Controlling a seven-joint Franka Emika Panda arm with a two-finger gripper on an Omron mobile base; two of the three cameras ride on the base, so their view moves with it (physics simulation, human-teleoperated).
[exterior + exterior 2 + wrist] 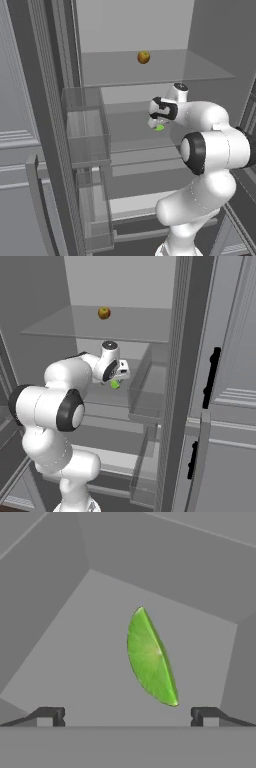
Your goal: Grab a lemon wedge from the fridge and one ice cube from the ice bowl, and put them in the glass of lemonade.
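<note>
The fridge (210, 40) stands open with my arm reaching into it. The lemon wedge (150, 658) is a small yellow-green slice lying on a pale middle shelf (125, 125); it also shows as a green speck under my hand (159, 127) (115, 384). My gripper (127, 716) hovers just above the lemon wedge, open wide, the slice lying between and beyond the two fingertips (52, 714) without touching them. The glass of lemonade and the ice bowl are out of view.
A round orange-brown fruit (143, 57) (104, 312) rests on the upper shelf. Translucent door bins (87, 130) (147, 388) hang on the open fridge doors at both sides. Light-grey cabinets with black handles (212, 376) flank the fridge.
</note>
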